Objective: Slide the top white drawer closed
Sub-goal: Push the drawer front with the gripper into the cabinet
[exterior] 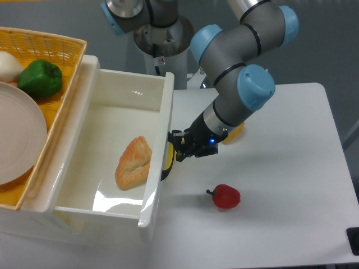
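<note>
The top white drawer [101, 120] is pulled far out of the cabinet, toward the right of the view. A golden pastry [133, 163] lies inside it. Its front panel [160, 157] carries a dark curved handle [167, 161] with a yellow object showing through it. My gripper [175, 147] is right against the outer face of the front panel, at the handle, with its black fingers touching or almost touching the panel. The finger gap is too dark and small to read. The lower drawer is hidden under the top one.
A yellow wicker basket [61, 47] on the cabinet top holds a green pepper [39, 78], a white plate [17, 137] and a white vegetable. A red pepper [225, 196] lies on the white table [280, 168]. A yellow object [235, 133] sits behind the arm.
</note>
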{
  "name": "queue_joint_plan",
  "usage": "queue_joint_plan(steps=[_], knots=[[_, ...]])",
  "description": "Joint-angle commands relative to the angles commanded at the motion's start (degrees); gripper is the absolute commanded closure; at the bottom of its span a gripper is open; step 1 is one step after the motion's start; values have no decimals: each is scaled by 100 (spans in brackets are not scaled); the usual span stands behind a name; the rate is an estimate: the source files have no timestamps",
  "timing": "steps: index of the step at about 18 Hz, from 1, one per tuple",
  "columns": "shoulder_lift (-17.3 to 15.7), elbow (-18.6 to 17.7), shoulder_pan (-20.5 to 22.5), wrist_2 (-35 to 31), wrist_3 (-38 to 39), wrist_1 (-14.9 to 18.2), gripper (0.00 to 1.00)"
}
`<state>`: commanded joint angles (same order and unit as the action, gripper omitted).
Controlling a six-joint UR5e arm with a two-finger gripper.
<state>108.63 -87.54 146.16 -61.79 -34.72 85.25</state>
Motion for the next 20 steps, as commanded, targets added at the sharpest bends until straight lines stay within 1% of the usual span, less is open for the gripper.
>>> queue_joint_plan(steps=[14,20], knots=[[-158,-35,-158,18,0,114,98],[-167,-35,-351,44,35,123,98]])
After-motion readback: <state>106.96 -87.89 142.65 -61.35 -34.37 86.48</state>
